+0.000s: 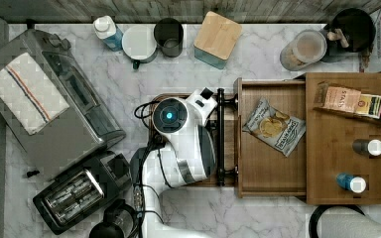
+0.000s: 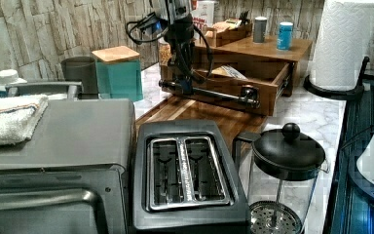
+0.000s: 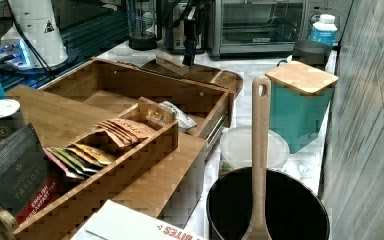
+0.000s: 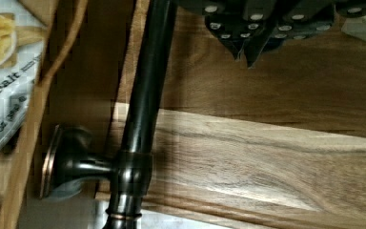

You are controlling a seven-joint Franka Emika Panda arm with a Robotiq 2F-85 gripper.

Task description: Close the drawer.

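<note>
Currently, the shallow rectangular light-brown bamboo drawer (image 1: pixel 270 171) stands pulled well out of its matching wooden cabinet (image 1: pixel 349 163), toward the top view's left. Its interior is exposed and holds a white bag of crisps (image 1: pixel 274 126). A long thin dark bar handle (image 1: pixel 221 139) runs across the front panel on two posts; the wrist view shows one post (image 4: pixel 71 164) and the bar (image 4: pixel 145 95) above a darker brown wooden tray (image 4: pixel 267 157) that lies on the white marble tabletop (image 1: pixel 129 84) in front of the drawer.

The white robot arm (image 1: pixel 183 134) hangs over the tray, just on the outer side of the handle. In the left view the gripper (image 2: pixel 184 87) reaches down beside the bar, near its end away from the camera; in the wrist view the gripper (image 4: pixel 248 52) appears with its jaws drawn together, tips nearly touching and nothing between them, next to the bar and not around it.

Status of the task: not yet accomplished. The drawer is open by most of its depth, and the right view confirms a wide gap behind its front panel (image 3: pixel 160 85). The arm appears placed for a push; what remains is to press the front panel or bar toward the cabinet until the panel sits flush.
</note>
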